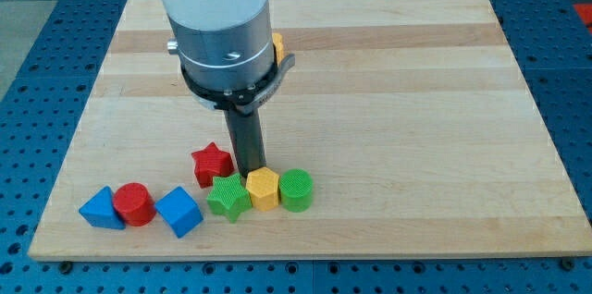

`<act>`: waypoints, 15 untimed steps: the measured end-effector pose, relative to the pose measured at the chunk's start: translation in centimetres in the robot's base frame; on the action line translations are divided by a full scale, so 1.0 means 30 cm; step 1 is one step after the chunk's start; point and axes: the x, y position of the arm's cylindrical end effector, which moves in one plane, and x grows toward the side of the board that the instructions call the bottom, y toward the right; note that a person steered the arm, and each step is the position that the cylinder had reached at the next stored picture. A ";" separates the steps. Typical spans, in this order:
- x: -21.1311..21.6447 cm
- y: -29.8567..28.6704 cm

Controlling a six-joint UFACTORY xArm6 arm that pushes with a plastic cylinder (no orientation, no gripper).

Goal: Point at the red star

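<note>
One camera looks down at a slant from the near edge of the counter (388,100), taking in the whole of it.

my tip (250,172) stands on the wooden board (416,128), toward its lower left part. the red star (212,163) lies just to the view's left of my tip, very close or touching; i cannot tell which. directly below my tip, toward the view's bottom, the yellow hexagonal block (263,189) sits, with the green star (229,198) against its left side and the green cylinder (296,190) against its right. farther to the view's left and lower than my tip run the blue cube (179,212), then the red cylinder (134,204), then the blue triangular block (101,209), these last two touching. behind my arm, toward the view's top, another yellow block (277,48) shows only partly.
</note>
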 end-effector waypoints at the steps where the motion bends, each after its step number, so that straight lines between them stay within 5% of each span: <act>1: 0.049 0.000; 3: 0.082 0.008; 5: -0.099 0.079; 7: -0.243 -0.139; 8: -0.238 -0.265; 15: -0.092 -0.306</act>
